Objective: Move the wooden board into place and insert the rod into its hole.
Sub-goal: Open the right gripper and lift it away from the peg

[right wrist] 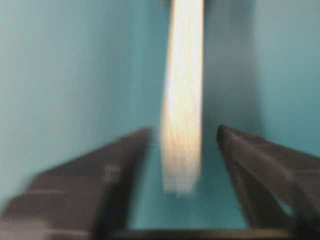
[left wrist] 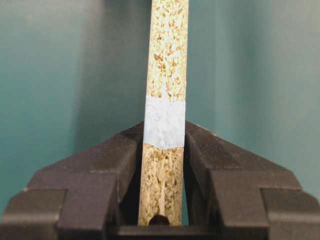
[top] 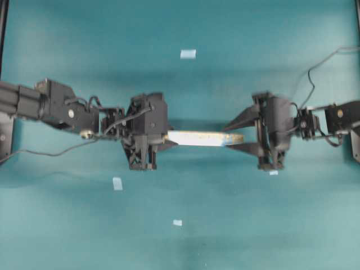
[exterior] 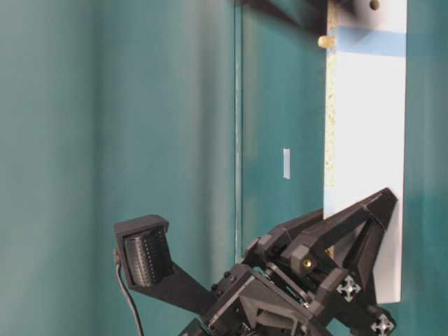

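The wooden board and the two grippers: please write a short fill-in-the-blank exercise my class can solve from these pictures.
1. The wooden board is clamped at one end by the ____ gripper.
2. The fingers of the right gripper stand ____ on either side of the board's other end.
3. In the left wrist view, a pale-blue piece of ____ crosses the board's speckled edge.

Missing words: left; open; tape

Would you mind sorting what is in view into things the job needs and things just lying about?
For the job:
- wooden board
- rod
- left gripper, shut on the board
- right gripper, open

Lying about:
- tape squares on the table
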Controlling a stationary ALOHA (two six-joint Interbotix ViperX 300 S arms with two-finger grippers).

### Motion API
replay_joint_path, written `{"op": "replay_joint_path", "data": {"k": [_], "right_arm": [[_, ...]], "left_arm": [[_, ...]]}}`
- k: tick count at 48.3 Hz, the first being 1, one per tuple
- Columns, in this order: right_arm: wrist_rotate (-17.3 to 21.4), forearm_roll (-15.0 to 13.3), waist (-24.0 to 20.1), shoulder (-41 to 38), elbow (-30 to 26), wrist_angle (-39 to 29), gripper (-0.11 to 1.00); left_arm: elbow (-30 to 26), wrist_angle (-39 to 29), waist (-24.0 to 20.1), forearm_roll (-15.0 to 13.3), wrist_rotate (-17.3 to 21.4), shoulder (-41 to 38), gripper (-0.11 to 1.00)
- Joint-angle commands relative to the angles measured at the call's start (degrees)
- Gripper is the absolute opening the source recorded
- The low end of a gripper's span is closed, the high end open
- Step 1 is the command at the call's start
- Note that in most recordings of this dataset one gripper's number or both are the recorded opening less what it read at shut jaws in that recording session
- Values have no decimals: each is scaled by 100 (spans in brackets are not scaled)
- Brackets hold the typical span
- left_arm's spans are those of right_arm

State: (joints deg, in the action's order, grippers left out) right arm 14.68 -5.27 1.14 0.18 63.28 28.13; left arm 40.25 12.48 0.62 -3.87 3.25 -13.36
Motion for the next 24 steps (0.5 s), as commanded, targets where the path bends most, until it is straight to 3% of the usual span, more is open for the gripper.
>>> {"op": "replay_joint_path", "data": {"k": [1,24], "right_arm": [[9,0,-9,369,-79,-158,82],[9,-9,-9,1863,-79,-1195,85]], "left_arm": [[-123,44,79,0,-18,114,22],[-123,-70,79,0,-18,167,23]]}}
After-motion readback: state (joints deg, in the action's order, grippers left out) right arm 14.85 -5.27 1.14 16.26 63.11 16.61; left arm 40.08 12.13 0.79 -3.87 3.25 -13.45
